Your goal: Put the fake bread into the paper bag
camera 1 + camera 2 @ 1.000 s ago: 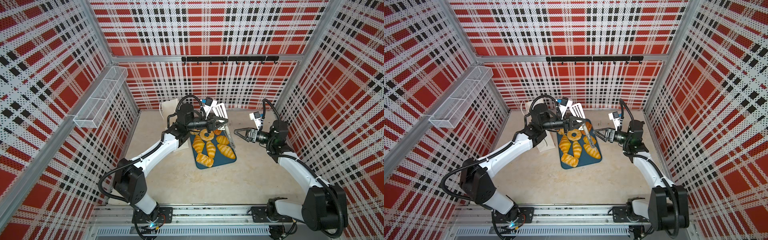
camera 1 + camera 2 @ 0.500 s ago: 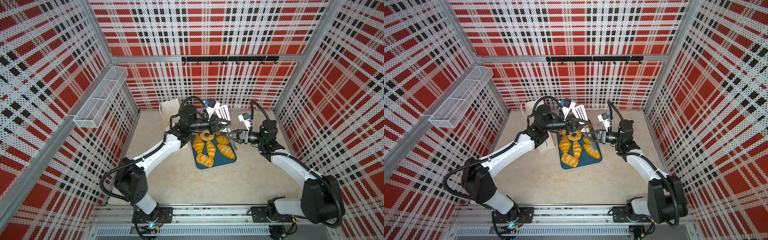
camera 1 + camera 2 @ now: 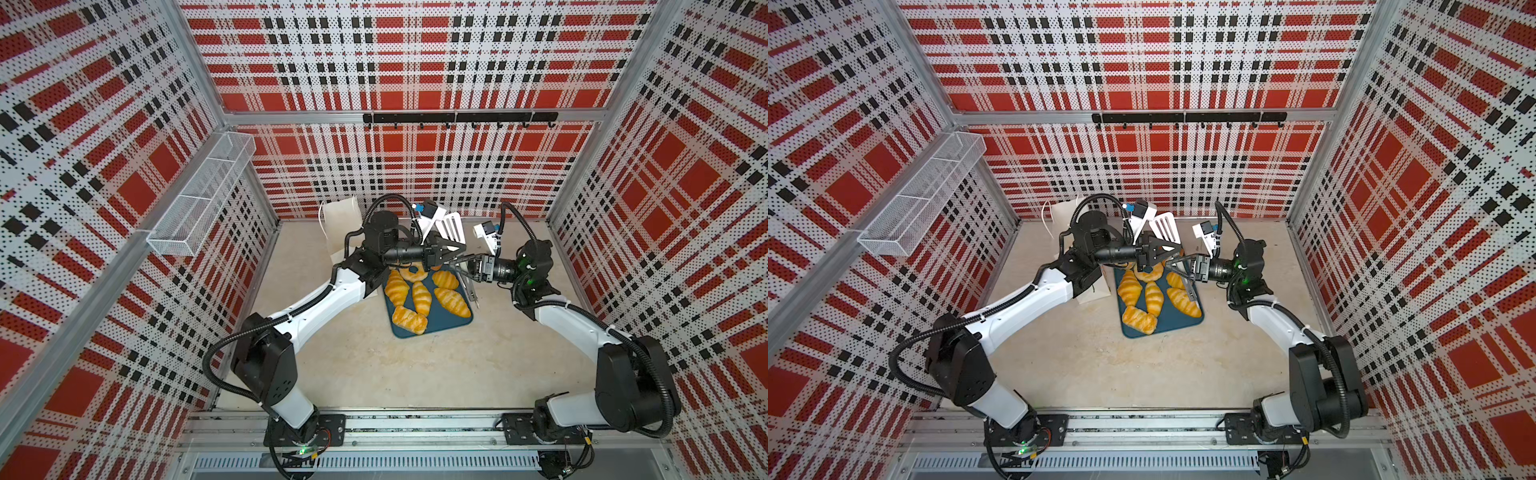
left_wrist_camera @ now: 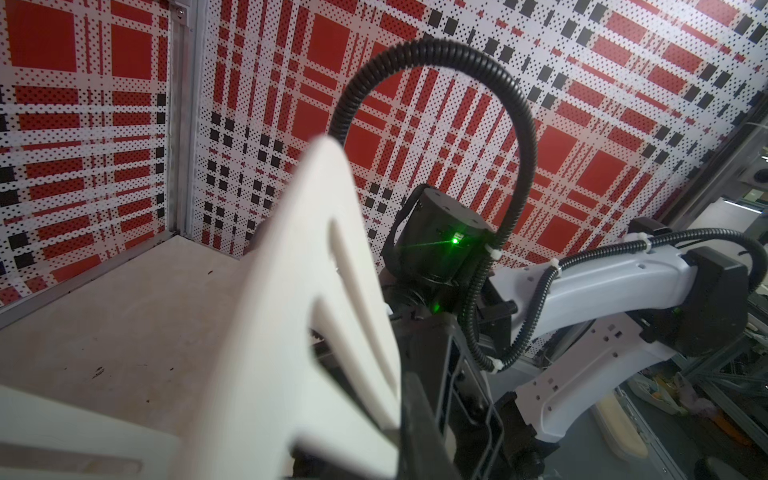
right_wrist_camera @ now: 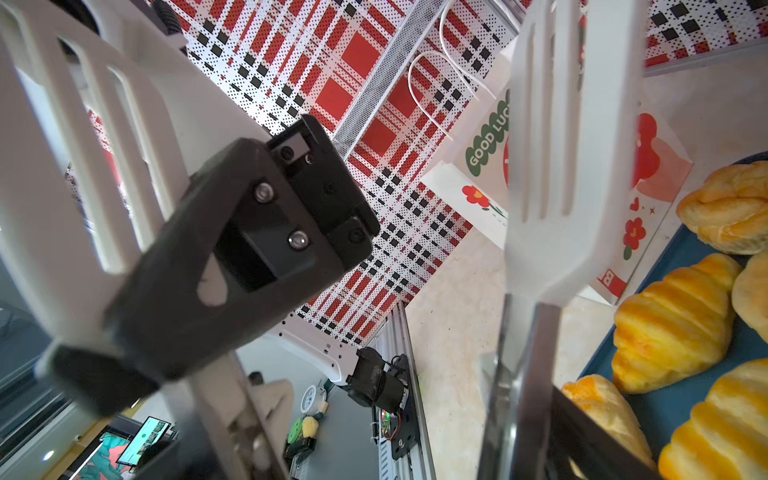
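Handover, I think: left gripper (image 3: 451,252) jaws clamped on the white tongs (image 3: 451,226), right gripper (image 3: 463,266) jaws apart at the handle (image 3: 469,286), which they must close on. The fake bread (image 3: 419,297) lies on the tray (image 3: 453,322), beside the paper bag (image 3: 338,220).

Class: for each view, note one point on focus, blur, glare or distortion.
Left wrist: the tongs, close up, are out of focus; a green light flares on the right arm. Right wrist: the left end effector is slightly blurred, the bread sharp. Both top views: wall posts splay outward.
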{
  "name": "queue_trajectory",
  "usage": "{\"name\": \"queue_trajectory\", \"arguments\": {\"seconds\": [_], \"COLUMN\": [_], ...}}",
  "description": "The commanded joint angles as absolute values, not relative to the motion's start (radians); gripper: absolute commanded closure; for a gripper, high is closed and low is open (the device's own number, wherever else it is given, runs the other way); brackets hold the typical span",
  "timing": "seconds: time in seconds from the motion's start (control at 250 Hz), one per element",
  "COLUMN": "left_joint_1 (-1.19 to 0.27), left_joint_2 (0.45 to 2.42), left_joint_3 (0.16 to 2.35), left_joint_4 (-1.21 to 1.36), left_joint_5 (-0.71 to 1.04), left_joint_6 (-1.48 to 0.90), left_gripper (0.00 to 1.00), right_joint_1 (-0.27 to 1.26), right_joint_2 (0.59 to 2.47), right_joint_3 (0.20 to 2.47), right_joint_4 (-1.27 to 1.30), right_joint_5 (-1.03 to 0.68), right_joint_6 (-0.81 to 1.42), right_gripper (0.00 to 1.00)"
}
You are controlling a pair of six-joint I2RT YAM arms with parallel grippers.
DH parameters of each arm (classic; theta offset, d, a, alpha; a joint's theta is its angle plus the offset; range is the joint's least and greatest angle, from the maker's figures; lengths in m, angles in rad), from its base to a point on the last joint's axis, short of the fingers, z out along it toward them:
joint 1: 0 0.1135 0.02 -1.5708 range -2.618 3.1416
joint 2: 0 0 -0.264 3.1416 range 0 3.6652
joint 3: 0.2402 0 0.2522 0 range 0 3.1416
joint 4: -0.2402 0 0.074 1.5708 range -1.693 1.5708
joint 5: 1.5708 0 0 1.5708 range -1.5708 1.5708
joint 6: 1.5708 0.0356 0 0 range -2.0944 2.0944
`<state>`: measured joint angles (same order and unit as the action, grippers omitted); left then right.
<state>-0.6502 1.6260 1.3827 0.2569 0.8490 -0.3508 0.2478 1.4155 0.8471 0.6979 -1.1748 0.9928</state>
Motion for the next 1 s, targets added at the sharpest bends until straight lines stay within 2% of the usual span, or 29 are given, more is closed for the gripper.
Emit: {"name": "queue_trajectory", "arguments": {"seconds": [0.0, 0.236, 0.512, 0.712, 0.992], "left_joint_1": [-0.668, -0.666, -0.656, -0.655, -0.650], "left_joint_2": [1.631, 1.636, 1.639, 1.639, 1.631], "left_joint_3": [1.422, 1.428, 1.446, 1.445, 1.400], "left_joint_4": [0.295, 0.296, 0.295, 0.310, 0.409], "left_joint_5": [0.851, 0.848, 0.856, 0.857, 0.853], "left_joint_6": [-0.339, -0.327, -0.320, -0.329, -0.394], "left_gripper": [0.87, 0.87, 0.87, 0.87, 0.87], "right_joint_1": [0.256, 0.264, 0.263, 0.264, 0.263], "right_joint_2": [1.433, 1.431, 1.377, 1.364, 1.365], "right_joint_3": [0.878, 0.884, 0.891, 0.891, 0.902], "right_joint_4": [0.780, 0.694, 0.521, 0.513, 0.514], "right_joint_5": [-1.163, -1.180, -1.170, -1.171, -1.166], "right_joint_6": [1.024, 0.984, 0.866, 0.863, 0.861], "right_gripper": [0.07, 0.10, 0.10, 0.10, 0.17]}}
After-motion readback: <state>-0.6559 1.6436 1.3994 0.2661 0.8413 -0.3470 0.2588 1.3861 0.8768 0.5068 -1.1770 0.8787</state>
